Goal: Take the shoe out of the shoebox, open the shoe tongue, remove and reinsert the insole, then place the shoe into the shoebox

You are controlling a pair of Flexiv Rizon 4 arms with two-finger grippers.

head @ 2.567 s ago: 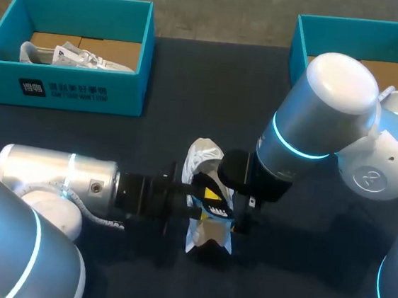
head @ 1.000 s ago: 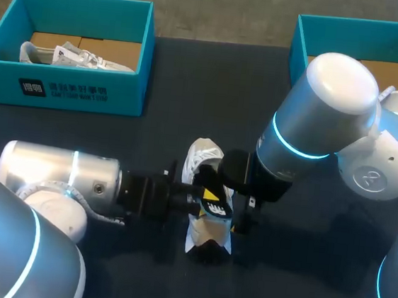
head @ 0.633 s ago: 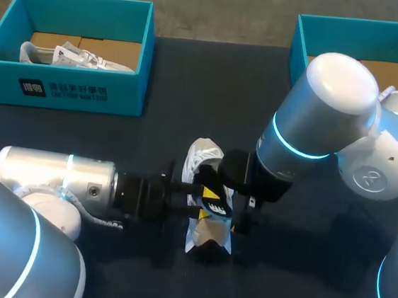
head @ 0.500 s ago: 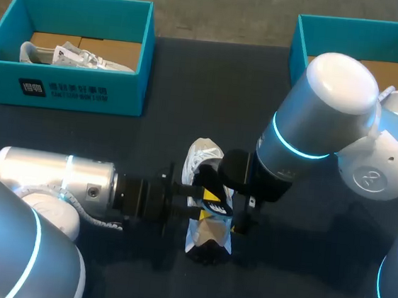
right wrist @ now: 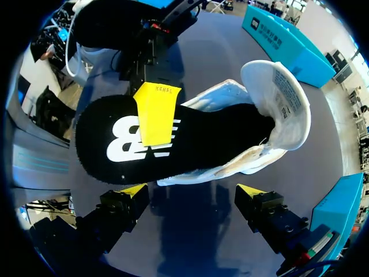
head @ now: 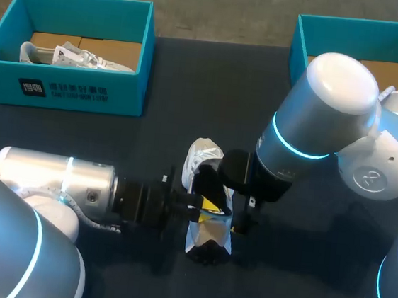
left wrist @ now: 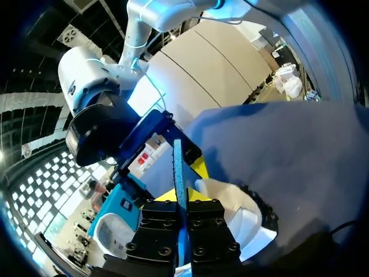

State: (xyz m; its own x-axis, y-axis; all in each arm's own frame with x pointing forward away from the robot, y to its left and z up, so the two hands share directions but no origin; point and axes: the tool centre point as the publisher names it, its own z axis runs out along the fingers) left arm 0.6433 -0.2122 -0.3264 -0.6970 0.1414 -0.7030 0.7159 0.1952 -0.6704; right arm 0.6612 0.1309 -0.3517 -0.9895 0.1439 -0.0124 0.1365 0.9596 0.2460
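Left gripper (left wrist: 185,205) pinching insole (right wrist: 219,138), centre frame. Looks thin, floppy, so hold near heel. Right gripper (right wrist: 191,190) wide open beside shoe (head: 204,155).

The left arm (head: 54,176) hems the shoe (head: 204,158) at 9 o'clock, the right arm (head: 322,126) at 3. Counter (head: 213,86) toward 12 o'clock lies open.

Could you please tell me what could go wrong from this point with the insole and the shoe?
1. The right gripper is open, its fingers clear of the shoe, so a push or pull on the insole may drag or tip the unheld shoe.
2. The left gripper pinches the insole at one edge only, with much of it outside the shoe; it may twist or slip.
3. Both grippers are close together and might collide.
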